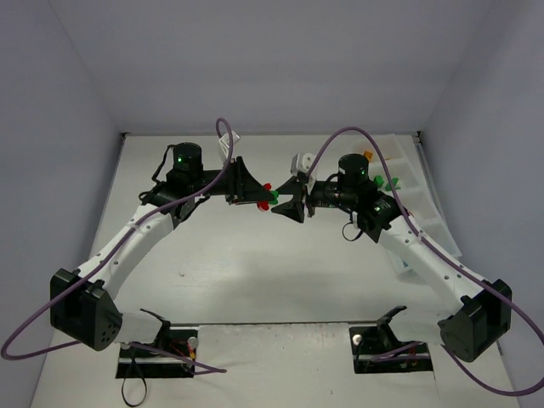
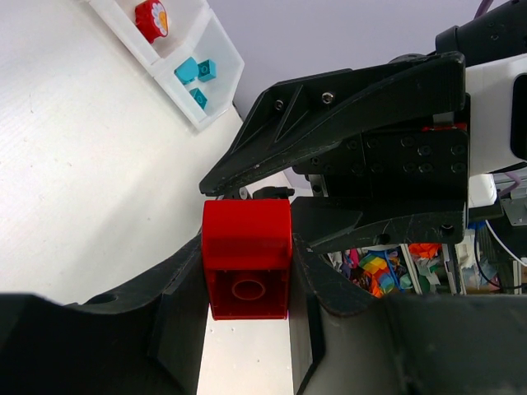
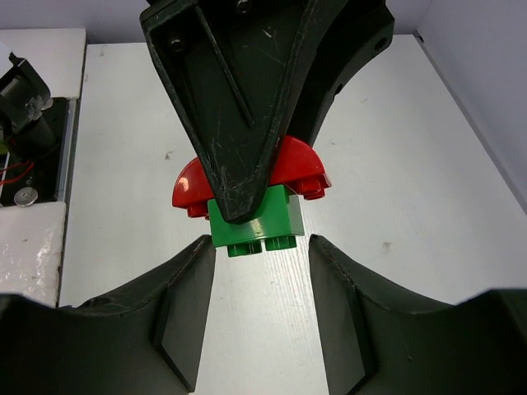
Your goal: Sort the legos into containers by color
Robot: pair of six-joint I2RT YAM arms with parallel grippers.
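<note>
On the white table (image 1: 255, 289) the two arms reach toward each other, and their grippers meet in the air above its middle. The left arm (image 1: 136, 238) comes in from the left and the right arm (image 1: 425, 255) from the right.

The long translucent tray (image 1: 421, 191) lies along the right side of the table, partly hidden behind the right arm. Some sorting is already done there. In the left wrist view, one compartment holds a few teal bricks (image 2: 193, 72), and the compartment beside it holds a red piece with a flower on it (image 2: 151, 18). In the top view, green pieces (image 1: 393, 183) and one orange piece (image 1: 367, 155) show at the tray, but I cannot tell which compartments they are in.

The left gripper (image 1: 255, 194) is clenched on a red brick (image 2: 247, 247) and holds it off the table. A green brick (image 3: 273, 224) sits against this red brick, and they seem to be joined together. The right gripper (image 3: 261, 247) has its fingers apart. The green brick is just at the mouth of its jaws and does not look pinched.

In my judgement the task is somewhere in the middle. This joined pair must be separated first. After that, red should go with the red piece and green with the other green ones. No loose bricks show on the open part of the table, but the arms hide some of it, so I cannot say how many are left.
</note>
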